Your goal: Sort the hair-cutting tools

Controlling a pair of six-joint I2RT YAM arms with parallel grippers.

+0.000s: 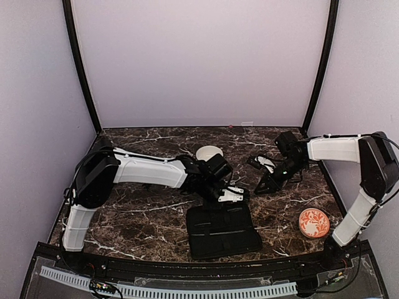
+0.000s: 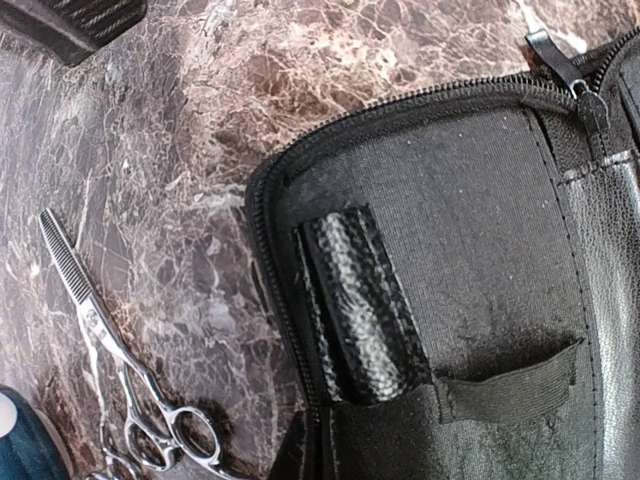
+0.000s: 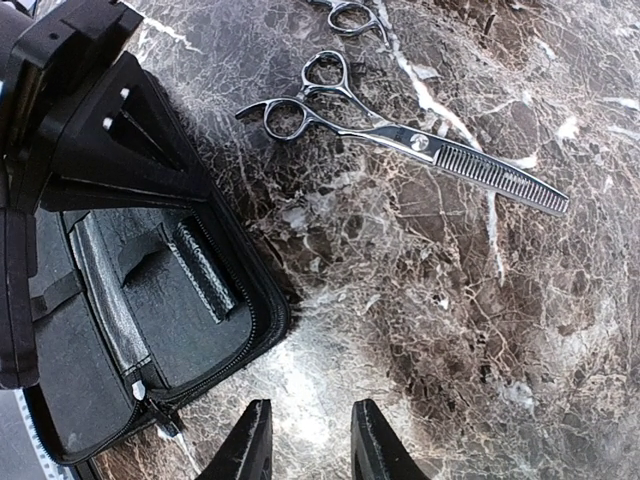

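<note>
Silver thinning scissors (image 3: 420,145) with ring handles lie on the marble beside the open black case (image 3: 150,330); they also show in the left wrist view (image 2: 100,340). The ring of a second pair of scissors (image 3: 350,15) shows at the top edge. A black textured loop is sewn onto the case (image 2: 480,200). My left gripper (image 1: 221,187) hovers over the case's far edge; its fingertips just show at the bottom edge of its own view. My right gripper (image 3: 310,445) is open and empty above bare marble, right of the case.
A white round bowl (image 1: 209,152) stands behind the left gripper. An orange patterned dish (image 1: 313,223) sits at the front right. The marble table (image 1: 143,212) is bounded by grey walls. A black ribbed part (image 2: 70,20) pokes into the left wrist view's top corner.
</note>
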